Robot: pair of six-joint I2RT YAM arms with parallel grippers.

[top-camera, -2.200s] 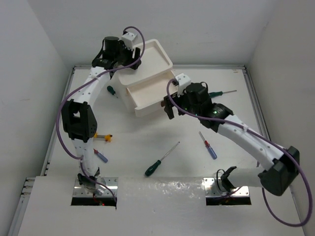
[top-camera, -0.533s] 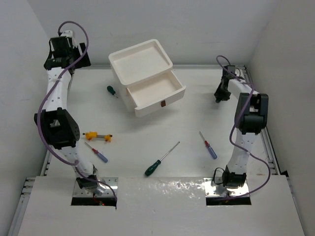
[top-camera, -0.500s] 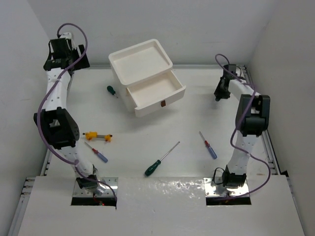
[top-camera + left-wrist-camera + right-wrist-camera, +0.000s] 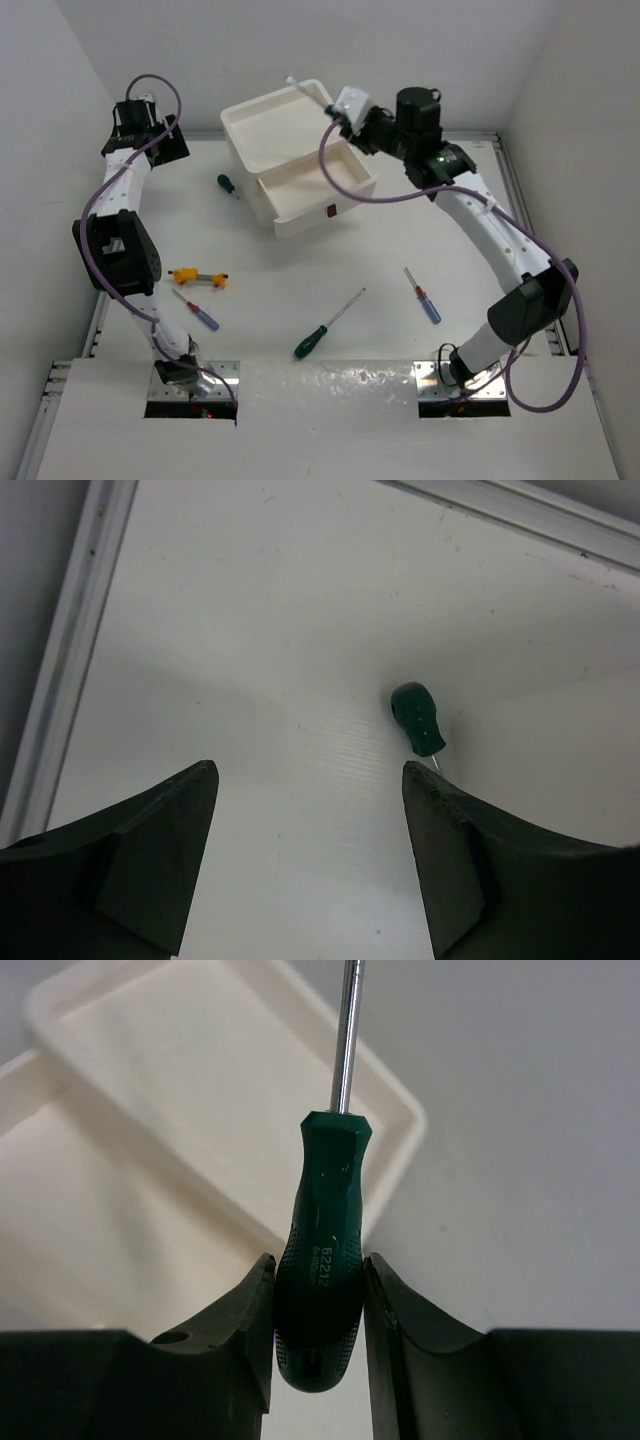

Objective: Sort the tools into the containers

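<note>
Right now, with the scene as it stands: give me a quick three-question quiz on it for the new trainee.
1. True or false: the right gripper is shut on a green-handled screwdriver.
2. Which tool lies ahead of the open left gripper in the left wrist view?
A. a blue-handled screwdriver
B. a stubby green screwdriver
C. a yellow-orange tool
3. In the top view, how many screwdrivers lie loose on the table?

Key: 1 true; 2 B; 3 four.
</note>
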